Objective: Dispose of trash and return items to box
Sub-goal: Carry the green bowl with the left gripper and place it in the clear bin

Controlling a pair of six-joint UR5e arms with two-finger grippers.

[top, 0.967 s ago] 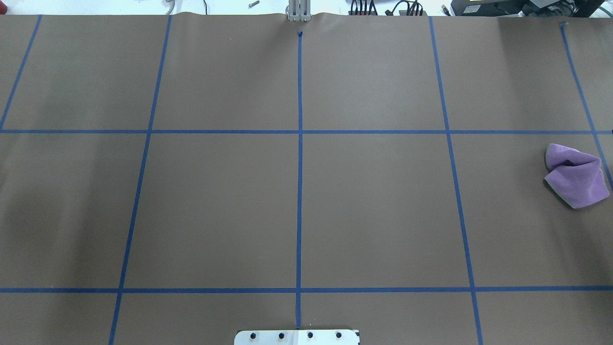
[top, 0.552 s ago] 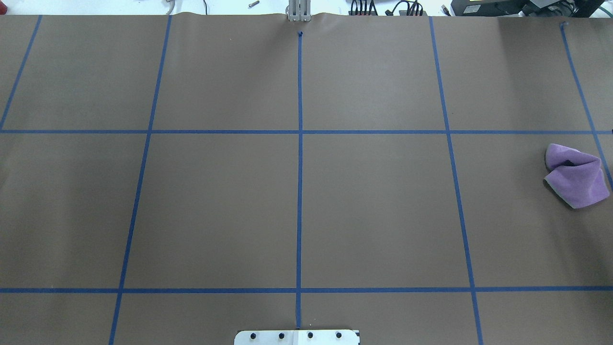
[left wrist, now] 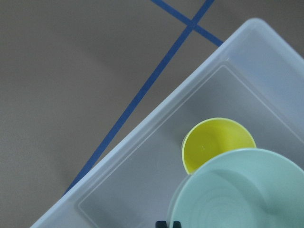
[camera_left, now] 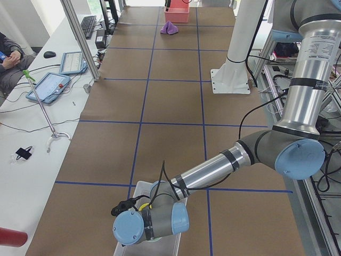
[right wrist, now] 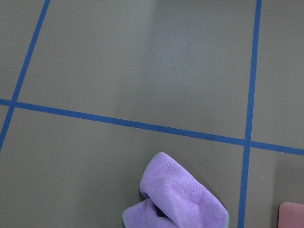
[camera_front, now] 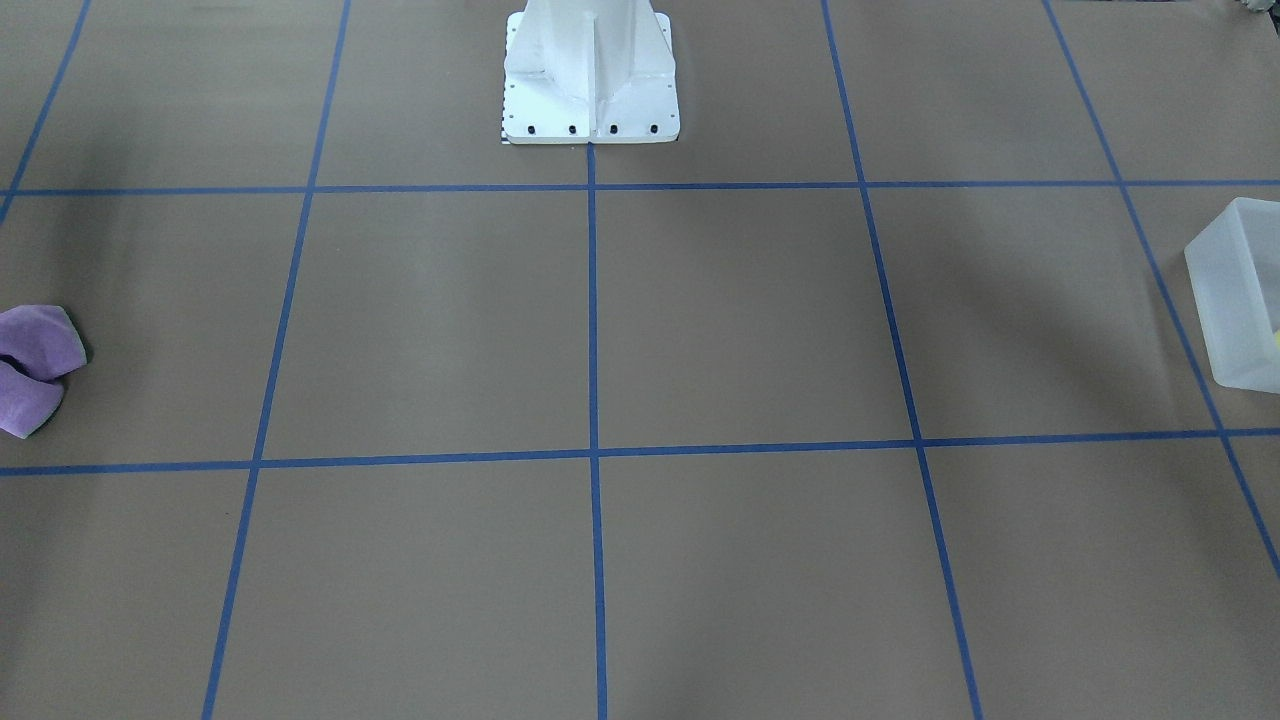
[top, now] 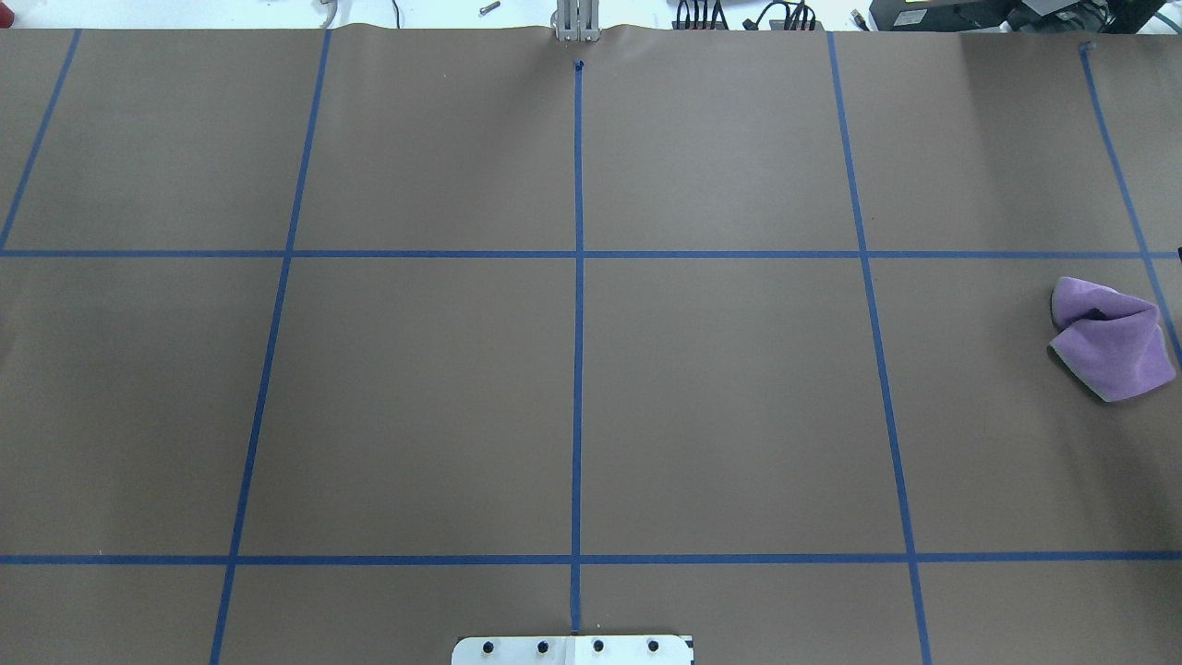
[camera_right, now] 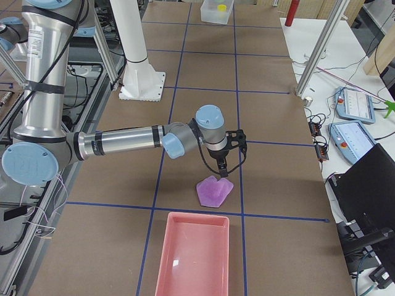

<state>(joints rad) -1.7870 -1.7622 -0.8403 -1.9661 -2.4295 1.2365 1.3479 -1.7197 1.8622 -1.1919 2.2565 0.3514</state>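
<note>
The frosted-white box (left wrist: 156, 142) stands at the table's left end and also shows in the front-facing view (camera_front: 1235, 300). The yellow cup (left wrist: 218, 140) stands upright inside it. The mint-green bowl (left wrist: 237, 194) hangs over the box and overlaps the cup's rim. My left gripper (left wrist: 168, 224) shows only as a dark tip at the bowl's rim and looks shut on it. The purple wad (top: 1113, 337) lies at the right end. My right gripper (camera_right: 223, 168) hovers just above the wad (camera_right: 214, 190); I cannot tell whether it is open or shut.
A pink tray (camera_right: 192, 259) lies beyond the wad at the table's right end. The white robot base (camera_front: 590, 70) stands at the middle of the near edge. Blue tape lines grid the brown table. Operators' tablets and cables sit on the far side bench.
The purple wad has not moved. A faint shadow at the overhead view's left edge has faded a little. Neither arm enters that view.
</note>
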